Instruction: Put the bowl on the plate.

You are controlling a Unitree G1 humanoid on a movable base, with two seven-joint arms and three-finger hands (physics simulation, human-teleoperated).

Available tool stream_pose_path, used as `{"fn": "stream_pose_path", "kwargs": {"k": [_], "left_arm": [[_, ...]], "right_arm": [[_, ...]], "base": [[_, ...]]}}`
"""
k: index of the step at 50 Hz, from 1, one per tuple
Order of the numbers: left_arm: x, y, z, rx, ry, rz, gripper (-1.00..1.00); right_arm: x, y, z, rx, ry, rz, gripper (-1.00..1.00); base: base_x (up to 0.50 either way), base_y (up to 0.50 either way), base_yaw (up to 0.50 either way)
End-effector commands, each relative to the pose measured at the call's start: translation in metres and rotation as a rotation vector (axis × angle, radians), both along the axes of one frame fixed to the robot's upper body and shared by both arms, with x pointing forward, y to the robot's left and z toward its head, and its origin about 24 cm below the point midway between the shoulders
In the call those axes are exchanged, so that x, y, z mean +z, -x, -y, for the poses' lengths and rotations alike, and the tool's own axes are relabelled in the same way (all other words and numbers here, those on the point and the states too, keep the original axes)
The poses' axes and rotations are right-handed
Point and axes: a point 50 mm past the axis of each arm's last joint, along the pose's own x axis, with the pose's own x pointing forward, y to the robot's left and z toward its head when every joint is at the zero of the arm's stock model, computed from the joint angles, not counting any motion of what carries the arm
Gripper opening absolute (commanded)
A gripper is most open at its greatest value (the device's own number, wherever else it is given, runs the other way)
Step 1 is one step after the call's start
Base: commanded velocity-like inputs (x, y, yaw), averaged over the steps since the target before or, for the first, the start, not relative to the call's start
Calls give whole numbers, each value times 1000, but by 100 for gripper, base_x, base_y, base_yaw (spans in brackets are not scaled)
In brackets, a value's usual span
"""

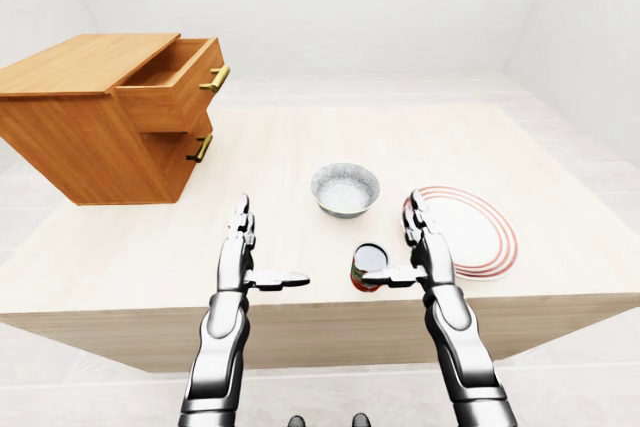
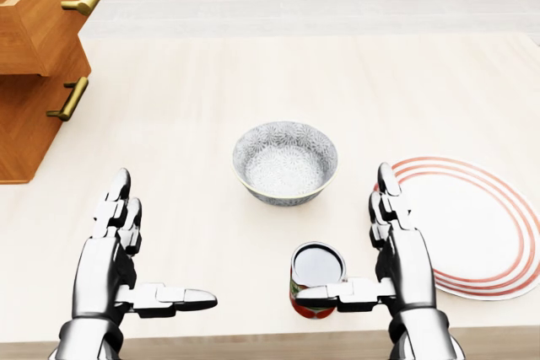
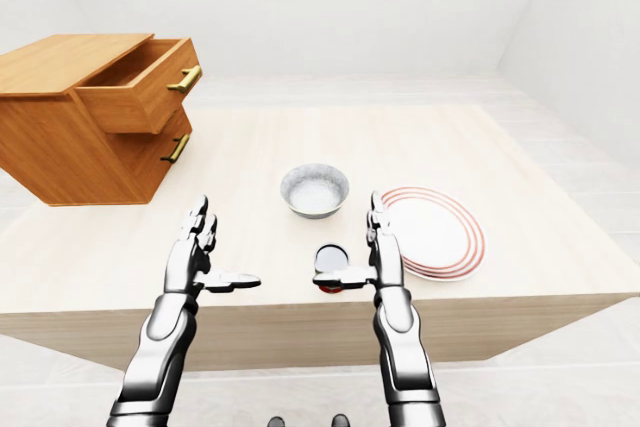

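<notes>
A grey patterned bowl (image 2: 285, 162) stands empty on the pale wooden table (image 2: 253, 65), near the middle of the head view. To its right lies a white plate (image 2: 477, 225) with red rings, nothing on it. My left hand (image 2: 160, 246) hovers low at the bottom left, open, fingers straight and thumb pointing right, well short of the bowl. My right hand (image 2: 348, 238) is open at the bottom right, between bowl and plate, its thumb reaching left over a can. Neither hand touches the bowl.
A red can (image 2: 316, 280) with a dark top stands by the table's near edge, under my right thumb. A wooden cabinet (image 1: 95, 117) sits at the table's top left, its upper drawer (image 1: 175, 82) pulled open, brass handles facing right.
</notes>
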Motion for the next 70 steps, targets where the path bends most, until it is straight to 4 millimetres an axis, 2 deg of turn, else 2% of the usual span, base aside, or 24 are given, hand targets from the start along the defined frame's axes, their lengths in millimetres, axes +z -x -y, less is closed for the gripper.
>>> {"fn": "stream_pose_path", "kwargs": {"k": [1, 22, 70], "left_arm": [[5, 3, -8, 10, -15, 7, 100], [22, 6, -14, 18, -33, 46, 100], [18, 7, -19, 21, -61, 28, 100]], "right_arm": [[3, 5, 8, 12, -1, 5, 100], [17, 9, 10, 15, -19, 30, 100], [20, 9, 10, 8, -23, 35, 100]], "base": [[0, 0, 0], [0, 0, 0], [11, -23, 0]]}}
